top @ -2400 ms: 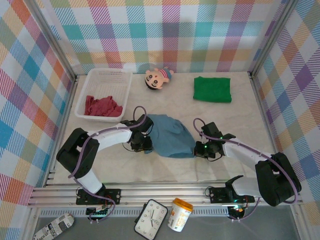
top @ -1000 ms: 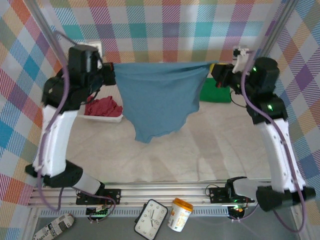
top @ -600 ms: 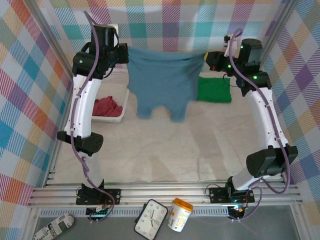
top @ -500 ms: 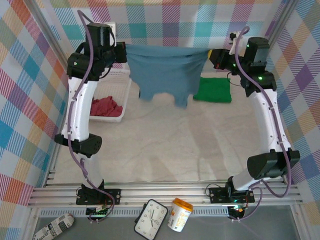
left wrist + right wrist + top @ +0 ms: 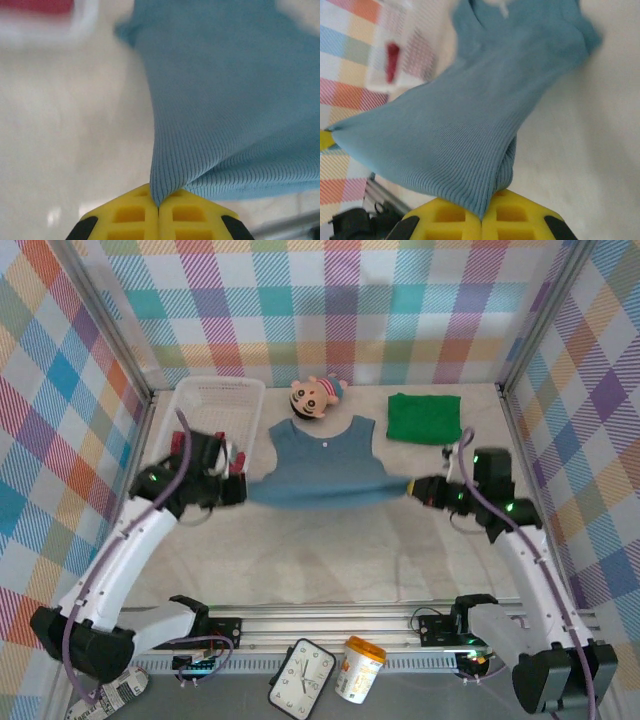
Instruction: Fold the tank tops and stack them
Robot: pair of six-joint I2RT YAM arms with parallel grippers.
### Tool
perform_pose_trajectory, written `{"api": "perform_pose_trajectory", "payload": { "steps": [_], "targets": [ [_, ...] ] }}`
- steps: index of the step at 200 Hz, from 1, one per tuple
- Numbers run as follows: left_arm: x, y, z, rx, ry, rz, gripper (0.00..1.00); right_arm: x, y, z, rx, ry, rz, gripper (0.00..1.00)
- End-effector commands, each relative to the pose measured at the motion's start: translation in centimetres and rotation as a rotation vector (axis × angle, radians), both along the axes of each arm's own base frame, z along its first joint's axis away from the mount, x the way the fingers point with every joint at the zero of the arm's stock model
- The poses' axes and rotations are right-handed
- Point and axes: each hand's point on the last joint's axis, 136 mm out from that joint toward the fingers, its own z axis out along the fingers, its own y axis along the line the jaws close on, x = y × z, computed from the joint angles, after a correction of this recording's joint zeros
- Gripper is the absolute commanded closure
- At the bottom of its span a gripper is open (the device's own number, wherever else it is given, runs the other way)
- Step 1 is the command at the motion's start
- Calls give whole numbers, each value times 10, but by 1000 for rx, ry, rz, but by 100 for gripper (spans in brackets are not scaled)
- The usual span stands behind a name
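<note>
Jaws of both grippers are clamped on the hem corners of the blue-grey tank top (image 5: 320, 465), which is stretched across mid-frame. The left gripper (image 5: 238, 490) is at centre left and the right gripper (image 5: 412, 488) at centre right. You are likely spreading it; next, lower the hem flat, then fold. Count: three tops, with the green tank top (image 5: 424, 418) at upper right and the dark red tank top (image 5: 392, 60) in the one basket (image 5: 215, 390); one doll (image 5: 315, 395).

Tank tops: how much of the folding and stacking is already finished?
Done: the green tank top lies folded at the far right. In hand: the blue-grey tank top is stretched between the left pincer and right pincer, both shut on its hem. Left: folding and stacking it, then the red tank top in the basket.
</note>
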Motion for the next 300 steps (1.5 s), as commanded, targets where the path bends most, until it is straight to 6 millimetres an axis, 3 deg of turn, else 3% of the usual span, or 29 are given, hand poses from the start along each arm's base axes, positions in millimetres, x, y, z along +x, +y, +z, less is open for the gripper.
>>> {"api": "perform_pose_trajectory", "payload": {
  "steps": [1,26,60,98,118,135,157,174,200,217,248,276,300],
  "targets": [
    [-25,-15,-59,-99,107,91,96,-38,-3,-55,5,198,-43,98],
    [-55,-22,-103,-81,194,109,95,-62,-4,-91,22,339,-97,93],
    [-76,-20,-126,-14,265,123,94,-73,-6,-111,-57,451,-138,89],
    [-86,-4,-121,54,285,161,92,-100,-6,-123,-94,587,-164,83],
    [-93,-1,-115,63,294,164,90,-111,-11,-118,-94,603,-193,81],
    [-100,5,-114,85,321,177,86,-123,-14,-115,-99,664,-212,68],
    [-108,7,-108,73,341,192,77,-130,-25,-105,-148,665,-252,63],
    [-111,9,-96,61,328,202,63,-118,-29,-89,-173,596,-263,58],
    [-100,11,-72,83,270,199,56,-80,-17,-73,-119,467,-240,57],
    [-82,-3,-66,76,236,157,52,-47,-1,-65,-56,369,-203,56],
    [-42,-40,-86,71,245,76,49,-1,35,-69,37,299,-114,55],
    [-4,-54,-101,99,224,57,49,26,48,-89,-43,250,-59,54],
    [12,-58,-126,114,273,54,48,43,59,-116,-54,271,-34,53]
  ]
}}
